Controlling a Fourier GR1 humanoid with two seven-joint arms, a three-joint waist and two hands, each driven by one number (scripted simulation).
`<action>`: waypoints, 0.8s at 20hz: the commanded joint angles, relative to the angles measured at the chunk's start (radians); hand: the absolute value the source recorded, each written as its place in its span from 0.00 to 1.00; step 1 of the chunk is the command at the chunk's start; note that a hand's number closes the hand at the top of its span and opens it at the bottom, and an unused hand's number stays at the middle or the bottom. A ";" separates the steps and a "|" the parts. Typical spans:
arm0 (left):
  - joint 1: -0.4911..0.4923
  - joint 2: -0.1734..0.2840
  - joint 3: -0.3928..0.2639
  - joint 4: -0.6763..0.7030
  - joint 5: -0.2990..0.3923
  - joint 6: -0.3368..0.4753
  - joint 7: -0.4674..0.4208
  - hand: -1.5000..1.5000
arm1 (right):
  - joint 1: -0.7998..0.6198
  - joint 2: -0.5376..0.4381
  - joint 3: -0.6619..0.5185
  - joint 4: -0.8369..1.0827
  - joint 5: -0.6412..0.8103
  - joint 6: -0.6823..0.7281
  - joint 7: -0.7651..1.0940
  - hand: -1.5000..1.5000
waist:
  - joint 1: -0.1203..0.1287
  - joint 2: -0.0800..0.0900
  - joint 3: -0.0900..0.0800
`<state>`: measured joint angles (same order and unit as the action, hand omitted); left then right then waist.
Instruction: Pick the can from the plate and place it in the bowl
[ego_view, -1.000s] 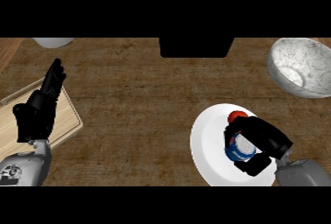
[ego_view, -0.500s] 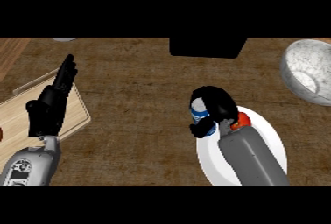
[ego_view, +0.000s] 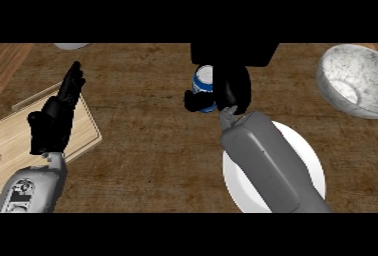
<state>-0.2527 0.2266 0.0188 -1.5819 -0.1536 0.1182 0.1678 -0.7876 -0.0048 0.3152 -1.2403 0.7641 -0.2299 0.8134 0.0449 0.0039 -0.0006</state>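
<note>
The right robot hand (ego_view: 230, 90) is curled round the can (ego_view: 204, 86), fingers on one side and thumb on the other, so that only part of the can's blue-and-white body shows between them. The can is held clear of the plate (ego_view: 310, 165), above the bare wood-grain worktop (ego_view: 148, 145), toward the middle of the worktop's far edge. How high it sits above the surface cannot be told from this view.

The right forearm (ego_view: 262, 160) runs from the near edge up to the hand and lies across the middle of the plate. The plate is white and lies on the worktop toward its near right corner; nothing shows on the uncovered part of it.

The bowl (ego_view: 353, 80), grey and speckled, stands at the far right corner of the worktop, partly cut off by the view's right side. It is well apart from the can and from the right robot hand.

The left robot hand (ego_view: 55, 117) shows at the worktop's left side with fingers straight, pointing toward the far edge, holding nothing. It lies over a light wooden cutting board (ego_view: 22, 137) set along the left edge.

A dark block (ego_view: 255, 54) sits at the far edge just behind the can.
</note>
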 joint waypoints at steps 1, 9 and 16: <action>0.021 0.016 0.017 -0.049 0.019 -0.017 0.055 0.50 | -0.078 0.005 0.013 0.033 0.101 -0.174 0.131 1.00 | -0.014 -0.006 0.000; 0.036 -0.004 0.033 0.018 -0.018 0.022 -0.028 0.50 | -0.051 -0.067 -0.089 -0.063 0.229 -0.137 0.217 1.00 | -0.052 -0.006 0.000; 0.047 -0.041 0.003 0.020 -0.023 0.019 -0.047 0.50 | 0.011 -0.192 -0.276 0.031 0.141 -0.269 0.004 1.00 | -0.045 0.000 0.001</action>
<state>-0.2115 0.2067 0.0307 -1.5975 -0.1739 0.1351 0.1637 -0.8244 -0.1477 0.1102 -1.2300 0.9246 -0.4130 0.8877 0.0033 0.0006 0.0000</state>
